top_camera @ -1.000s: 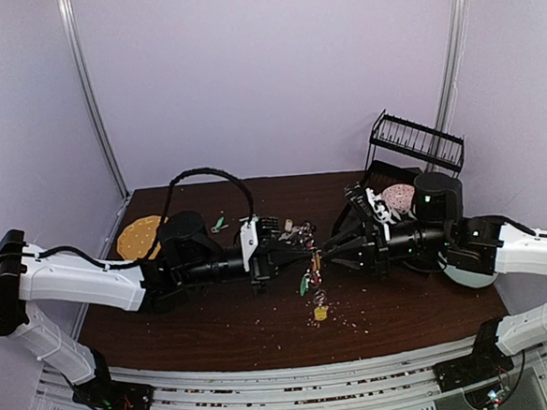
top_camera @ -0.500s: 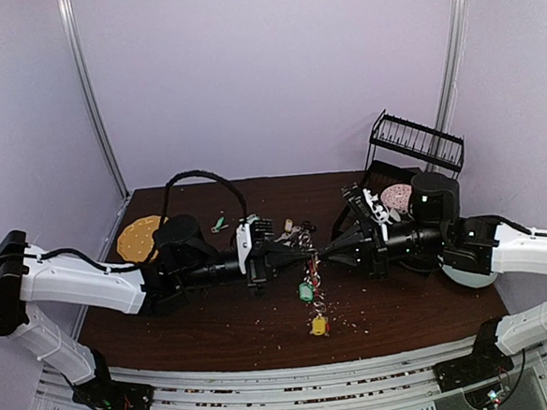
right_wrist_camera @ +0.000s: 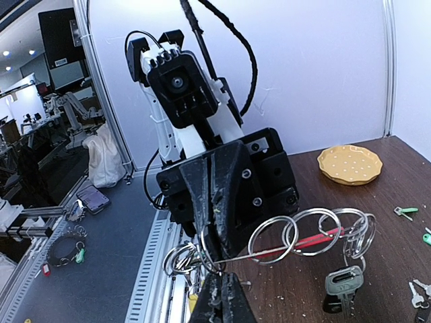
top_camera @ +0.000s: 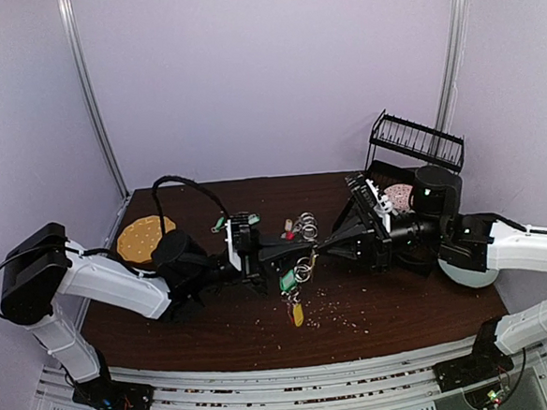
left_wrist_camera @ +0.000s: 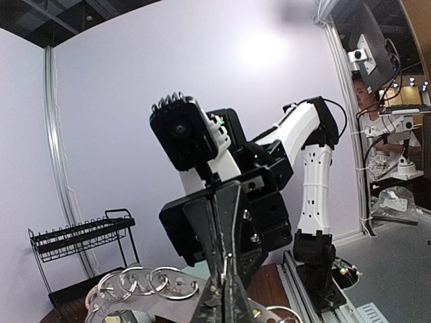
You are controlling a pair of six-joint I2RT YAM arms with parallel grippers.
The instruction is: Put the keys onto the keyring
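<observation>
Arms stretch inward, left tool meeting right tool (keyring pinched between).

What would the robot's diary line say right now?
left gripper: shut on keyring | right gripper: shut on keyring | keys: dangling underneath

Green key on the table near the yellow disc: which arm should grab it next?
Left, probably. The green key lies beside the left arm. The left gripper and right gripper both pinch the keyring, so one must let go.

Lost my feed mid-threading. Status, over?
Left gripper and right gripper shut on the keyring, tip to tip, in the air. Green- and yellow-tagged keys dangle beneath. Nothing in the way.
</observation>
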